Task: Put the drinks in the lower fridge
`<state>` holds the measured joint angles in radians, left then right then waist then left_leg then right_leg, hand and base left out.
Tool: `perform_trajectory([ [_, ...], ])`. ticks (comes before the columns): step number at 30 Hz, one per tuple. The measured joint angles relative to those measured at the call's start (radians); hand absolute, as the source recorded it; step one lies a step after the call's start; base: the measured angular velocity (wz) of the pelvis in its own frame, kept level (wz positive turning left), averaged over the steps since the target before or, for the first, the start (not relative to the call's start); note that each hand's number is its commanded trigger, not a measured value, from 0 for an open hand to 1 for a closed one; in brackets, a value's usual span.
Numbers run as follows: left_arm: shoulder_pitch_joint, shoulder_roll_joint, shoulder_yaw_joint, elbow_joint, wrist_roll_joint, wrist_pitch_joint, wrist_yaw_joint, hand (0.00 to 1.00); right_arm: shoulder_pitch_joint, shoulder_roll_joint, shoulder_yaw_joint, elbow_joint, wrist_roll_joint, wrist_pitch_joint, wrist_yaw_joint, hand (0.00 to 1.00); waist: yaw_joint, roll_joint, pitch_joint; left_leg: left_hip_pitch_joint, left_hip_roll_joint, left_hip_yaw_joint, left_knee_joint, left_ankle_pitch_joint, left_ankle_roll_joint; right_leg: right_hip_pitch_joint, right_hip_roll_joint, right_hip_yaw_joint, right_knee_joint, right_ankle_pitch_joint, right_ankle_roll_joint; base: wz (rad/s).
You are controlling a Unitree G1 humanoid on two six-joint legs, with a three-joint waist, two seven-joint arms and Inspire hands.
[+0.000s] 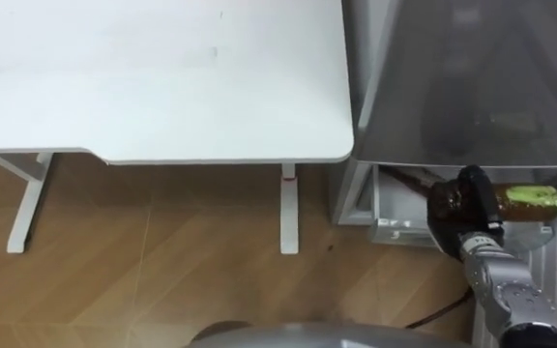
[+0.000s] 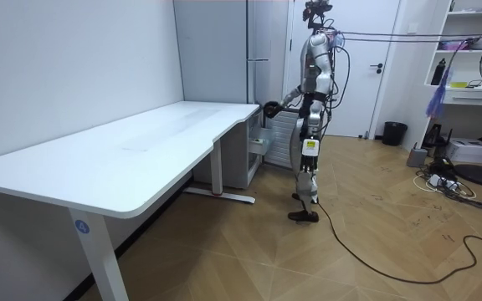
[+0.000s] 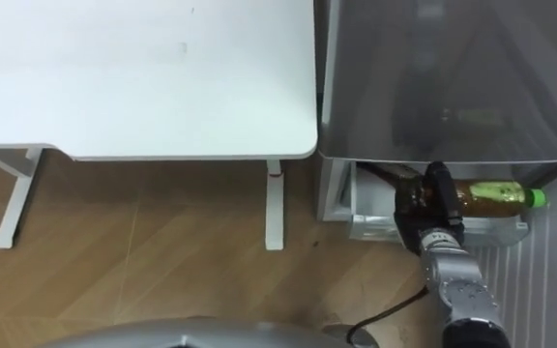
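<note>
Table point(image 1: 162, 77) at upper left of the left eye view, fridge point(image 1: 472, 77) just right of it; at lower right the bottle point(image 1: 535, 201), in the right hand point(image 1: 457, 208), lies over the open drawer point(image 1: 395, 227)

The bottle point(image 1: 528, 201) shows amber-brown liquid and a bright green cap (its label is yellowish-green), the right hand point(image 1: 464, 205) is black, the fridge point(image 1: 472, 77) plain grey, the table point(image 1: 162, 77) white, and the floor point(image 1: 162, 256) light-brown wood grain.

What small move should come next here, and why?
Probably lower the right robot hand a little and then release. It is curled round the amber, green-capped plastic bottle, held sideways over the open pale fridge drawer.
</note>
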<state>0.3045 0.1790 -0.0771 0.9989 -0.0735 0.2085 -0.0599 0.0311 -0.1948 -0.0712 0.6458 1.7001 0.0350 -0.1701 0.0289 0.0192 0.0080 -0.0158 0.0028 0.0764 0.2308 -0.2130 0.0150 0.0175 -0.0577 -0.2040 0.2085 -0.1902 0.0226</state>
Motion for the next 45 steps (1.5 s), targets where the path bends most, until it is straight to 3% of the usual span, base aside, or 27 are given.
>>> perform_trajectory([
  [2,-0.025,0.001,0.001,0.001,0.0,0.001,0.008,0.0,-0.039,0.0,-0.004,0.043,0.0,0.0,0.007,1.0,0.002,0.0,-0.0001,-0.026,0.002,-0.005,0.012,0.001,-0.001,-0.027,0.0,-0.003,0.014,0.0,-0.001,0.02],
  [5,-0.051,0.002,0.0,0.004,-0.007,-0.005,0.009,0.0,-0.09,0.001,-0.017,0.114,0.01,0.001,0.018,1.0,0.0,-0.01,0.006,-0.059,0.001,-0.01,0.014,0.009,0.001,-0.056,-0.004,-0.011,0.022,0.004,-0.006,0.03],
  [7,-0.082,0.008,-0.019,0.017,-0.004,-0.001,0.008,0.0,-0.171,-0.001,-0.044,0.214,0.02,-0.003,0.019,1.0,-0.001,-0.01,0.0059,-0.111,0.0,-0.014,0.047,0.01,0.002,-0.096,-0.008,-0.022,0.037,0.006,-0.009,0.11],
  [11,-0.131,0.014,-0.022,0.048,-0.007,0.001,0.008,0.0,-0.243,-0.018,-0.074,0.317,0.021,0.007,0.038,1.0,0.002,-0.005,0.0081,-0.191,0.0,-0.026,0.089,0.013,0.007,-0.173,-0.016,-0.035,0.082,0.007,-0.011,0.12],
  [18,-0.188,0.033,-0.024,0.111,-0.013,-0.042,0.011,0.0,-0.389,-0.025,-0.105,0.482,0.003,0.01,0.041,1.0,0.007,-0.005,0.014,-0.312,-0.016,-0.038,0.103,0.053,0.012,-0.309,-0.043,-0.049,0.151,-0.004,-0.02,0.12],
  [22,-0.22,0.037,-0.024,0.139,-0.016,-0.045,0.013,0.0,-0.49,-0.053,-0.12,0.524,0.004,0.01,0.039,1.0,0.009,-0.011,0.0179,-0.387,-0.02,-0.037,0.093,0.084,0.014,-0.403,-0.056,-0.045,0.18,0.001,-0.024,0.06],
  [30,-0.261,0.054,-0.025,0.171,-0.055,-0.07,0.04,0.0,-0.561,-0.105,-0.169,0.56,-0.013,0.011,0.048,1.0,0.016,-0.033,0.033,-0.486,-0.034,-0.032,0.104,0.1,0.017,-0.527,-0.084,-0.042,0.244,-0.009,-0.03,0.01],
  [34,-0.275,0.064,-0.025,0.171,-0.055,-0.071,0.05,0.0,-0.596,-0.143,-0.168,0.565,-0.027,0.011,0.048,1.0,0.036,-0.046,0.0409,-0.536,-0.036,-0.022,0.118,0.1,0.017,-0.588,-0.1,-0.042,0.282,-0.014,-0.035,-0.03],
  [38,-0.275,0.065,-0.026,0.175,-0.074,-0.071,0.051,0.0,-0.618,-0.16,-0.166,0.567,-0.042,0.016,0.047,1.0,0.056,-0.048,0.042,-0.565,-0.038,-0.023,0.135,0.1,0.017,-0.62,-0.108,-0.041,0.31,-0.021,-0.04,0.02],
  [40,-0.275,0.065,-0.026,0.177,-0.084,-0.071,0.053,0.0,-0.621,-0.163,-0.167,0.566,-0.044,0.026,0.046,0.0,0.061,-0.048,0.0423,-0.569,-0.038,-0.022,0.14,0.1,0.016,-0.623,-0.11,-0.043,0.317,-0.026,-0.042,0.06],
  [45,-0.276,0.068,-0.023,0.178,-0.09,-0.075,0.054,0.0,-0.649,-0.167,-0.167,0.566,-0.057,0.03,0.019,0.0,0.058,-0.049,0.0425,-0.59,-0.039,-0.012,0.152,0.1,0.016,-0.649,-0.119,-0.043,0.335,-0.037,-0.043,0.02],
])
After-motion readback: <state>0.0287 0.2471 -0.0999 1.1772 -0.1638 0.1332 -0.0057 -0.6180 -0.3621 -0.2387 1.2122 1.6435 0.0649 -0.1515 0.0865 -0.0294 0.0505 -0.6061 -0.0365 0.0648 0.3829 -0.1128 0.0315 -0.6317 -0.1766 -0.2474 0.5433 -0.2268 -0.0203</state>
